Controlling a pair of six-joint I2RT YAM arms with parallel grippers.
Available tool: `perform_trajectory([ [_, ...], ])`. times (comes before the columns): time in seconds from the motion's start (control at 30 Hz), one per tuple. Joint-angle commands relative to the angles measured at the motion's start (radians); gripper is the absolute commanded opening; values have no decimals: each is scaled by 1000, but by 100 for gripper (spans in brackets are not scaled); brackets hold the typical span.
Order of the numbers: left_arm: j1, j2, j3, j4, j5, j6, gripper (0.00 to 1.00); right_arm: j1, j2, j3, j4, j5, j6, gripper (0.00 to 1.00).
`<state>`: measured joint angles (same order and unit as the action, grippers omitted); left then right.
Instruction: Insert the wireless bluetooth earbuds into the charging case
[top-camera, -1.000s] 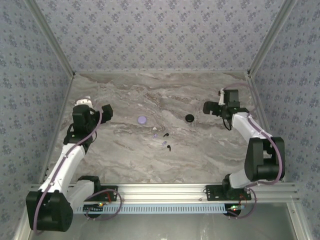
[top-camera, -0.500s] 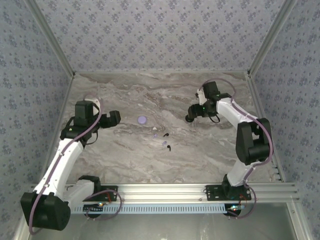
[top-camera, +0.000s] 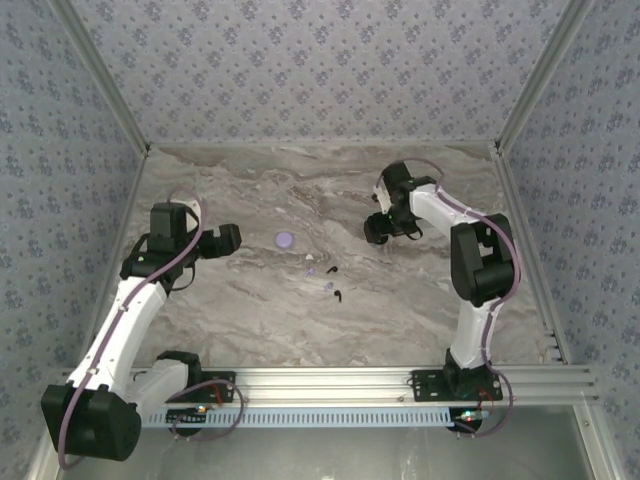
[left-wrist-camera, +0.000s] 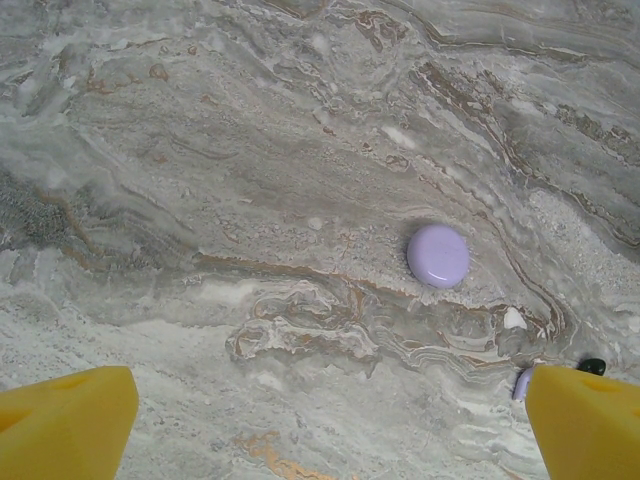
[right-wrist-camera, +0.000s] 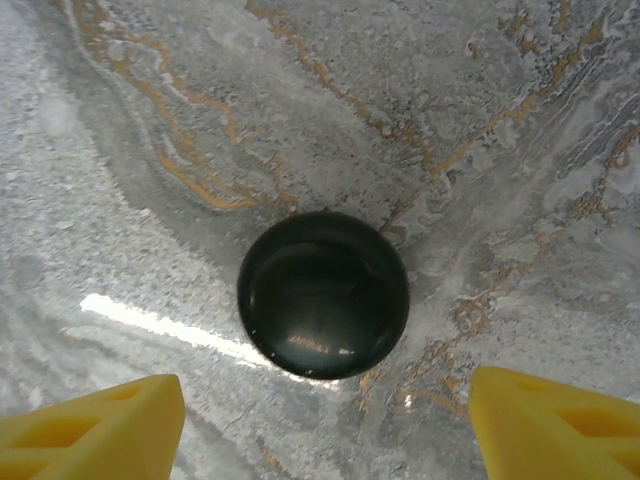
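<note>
The right arm has swung left, and the right gripper (top-camera: 378, 230) now hangs over the black round charging case (right-wrist-camera: 323, 294), jaws partly spread clear of its sides, holding nothing. The left gripper (top-camera: 226, 238) gapes wide and empty, left of the pale purple round charging case (top-camera: 285, 240). Between the cases and nearer, two pale purple stemmed earbuds (top-camera: 311, 271) and two black stemmed earbuds (top-camera: 341, 295) lie loose on the grey marbled table (top-camera: 250, 310).

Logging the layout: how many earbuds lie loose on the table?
4, clustered together: the far purple earbud beside the far black earbud; the near purple earbud and near black earbud just in front. Any inside the purple case or black case would be hidden.
</note>
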<state>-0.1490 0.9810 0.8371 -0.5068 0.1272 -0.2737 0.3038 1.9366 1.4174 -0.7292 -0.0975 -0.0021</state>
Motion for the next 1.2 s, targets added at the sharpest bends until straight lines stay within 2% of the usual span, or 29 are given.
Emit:
perform_trajectory([
  [0.0,-1,-2,24,-32,3,16,99,8,39,44,-51,20,-16,75],
  [0.47,-2,-7,27,-42,-12,18,99,17,145,130,-84,36,14,67],
  [0.73,-1,-7,25,-44,-18,19,99,32,163,133,-81,40,45,58],
  [1.0,-1,-5,26,-46,-17,17,99,52,168,139,-85,61,171,51],
  [1.17,-2,-6,26,-47,-17,16,99,79,169,148,-79,54,328,50],
])
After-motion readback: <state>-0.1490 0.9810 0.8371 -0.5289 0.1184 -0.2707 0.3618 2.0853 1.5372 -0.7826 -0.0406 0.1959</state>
